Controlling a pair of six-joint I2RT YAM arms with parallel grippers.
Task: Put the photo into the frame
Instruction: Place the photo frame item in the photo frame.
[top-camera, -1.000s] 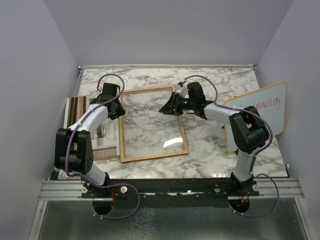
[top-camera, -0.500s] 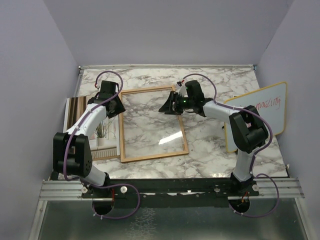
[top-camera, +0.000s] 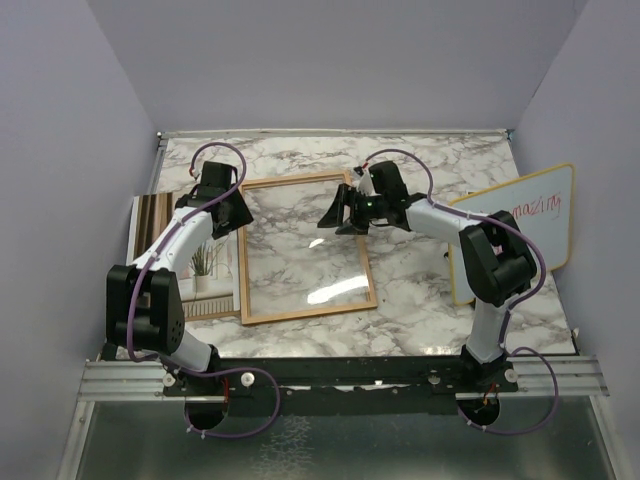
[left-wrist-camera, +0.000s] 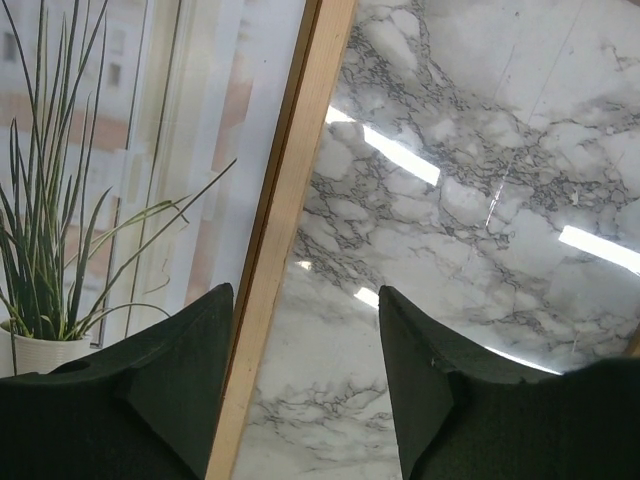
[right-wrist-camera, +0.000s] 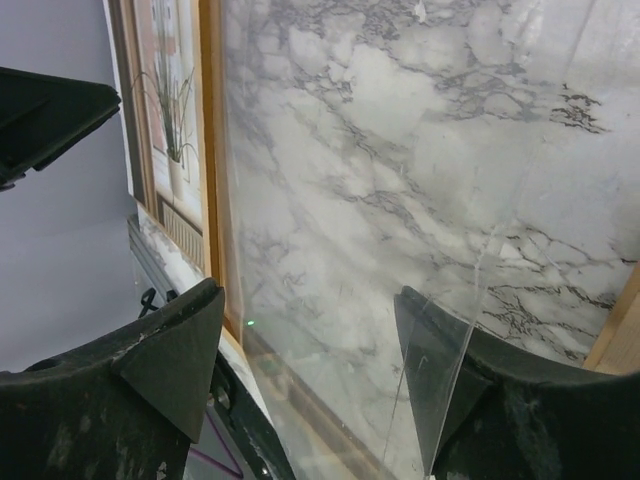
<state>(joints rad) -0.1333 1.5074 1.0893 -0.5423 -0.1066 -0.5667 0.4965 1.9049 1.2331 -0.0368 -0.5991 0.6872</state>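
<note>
Marble table (top-camera: 420, 290) bears the frame (top-camera: 310, 313), long axis near-to-far; both jaws spread, empty.

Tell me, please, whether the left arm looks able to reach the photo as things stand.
Probably yes. The left gripper hangs with jaws open over the frame's rim, and the photo lies flat right beside that rim, uncovered there; a short sideways shift should do.

One frame (top-camera: 310, 312), one photo (top-camera: 204, 266), one whiteboard (top-camera: 522, 238), one marble surface (top-camera: 425, 290), and two tools: left tool (top-camera: 231, 214), right tool (top-camera: 338, 214).
</note>
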